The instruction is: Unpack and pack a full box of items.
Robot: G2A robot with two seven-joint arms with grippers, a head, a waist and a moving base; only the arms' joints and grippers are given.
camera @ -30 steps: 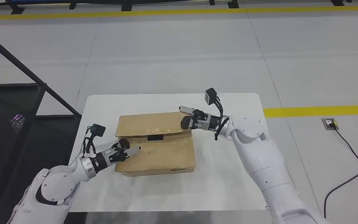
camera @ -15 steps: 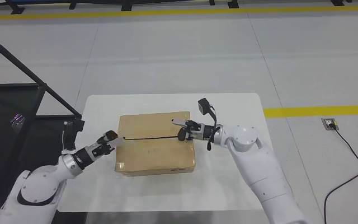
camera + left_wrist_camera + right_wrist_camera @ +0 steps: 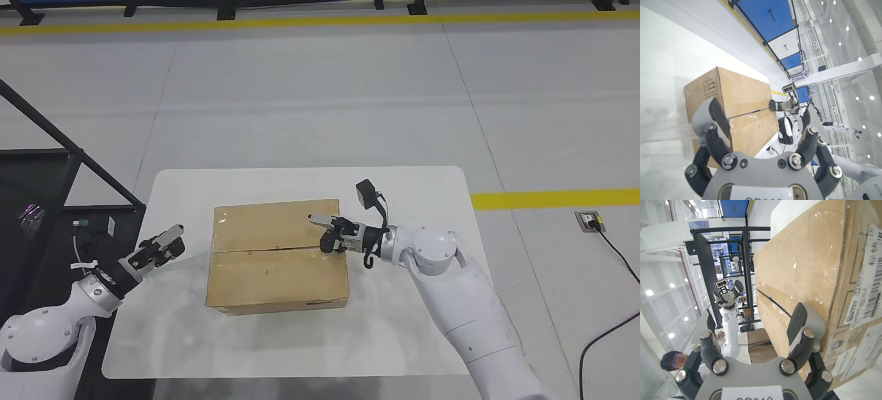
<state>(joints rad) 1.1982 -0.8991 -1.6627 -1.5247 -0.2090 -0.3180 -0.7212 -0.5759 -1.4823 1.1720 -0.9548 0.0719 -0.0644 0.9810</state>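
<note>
A brown cardboard box (image 3: 275, 255) lies in the middle of the white table (image 3: 420, 300), both top flaps down and meeting at a seam across the lid. My left gripper (image 3: 165, 240) hovers open to the left of the box, apart from it; its wrist view shows the box (image 3: 745, 102) beyond the spread fingers (image 3: 718, 115). My right gripper (image 3: 325, 228) is open at the right end of the seam. In its wrist view one finger (image 3: 797, 323) lies against the box's (image 3: 800, 266) top edge, the other off to the side in the air.
A black metal rack (image 3: 40, 170) stands on the floor left of the table. Bare table surface lies to the right of and in front of the box. A yellow floor line (image 3: 550, 198) runs off to the right.
The far flap has dropped flat and the lid is shut. My left gripper has drawn back leftward off the box. My right gripper came down to the seam's right end.
</note>
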